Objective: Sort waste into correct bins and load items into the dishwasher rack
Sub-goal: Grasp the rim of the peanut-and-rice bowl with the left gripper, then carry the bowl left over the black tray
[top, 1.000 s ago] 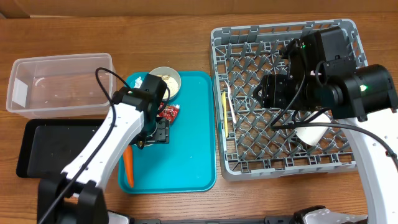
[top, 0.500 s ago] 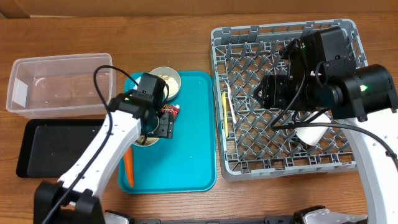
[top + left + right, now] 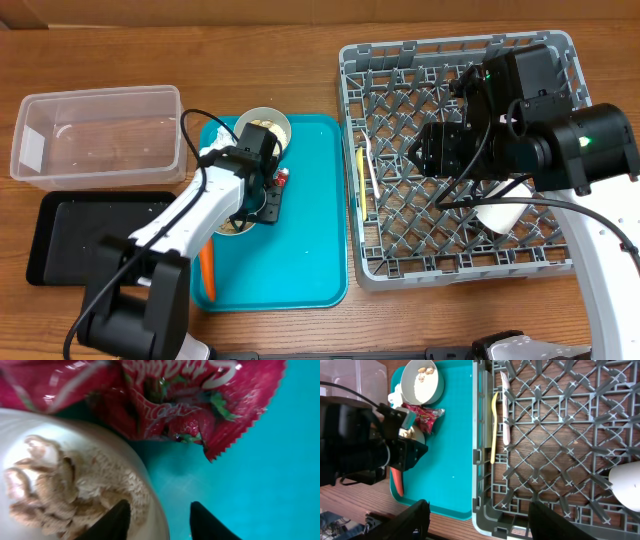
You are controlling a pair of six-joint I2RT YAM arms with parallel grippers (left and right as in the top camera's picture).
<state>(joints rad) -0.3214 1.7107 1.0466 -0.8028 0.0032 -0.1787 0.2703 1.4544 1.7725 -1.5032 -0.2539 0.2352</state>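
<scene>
Straddling a bowl [image 3: 75, 430] rim, tips of the left tool [image 3: 160, 520] elude overhead.

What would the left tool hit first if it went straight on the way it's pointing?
Most likely the rim of the small cream bowl holding beige food scraps: the left tool straddles it, with the teal tray just below. Depth is hard to judge.
</scene>
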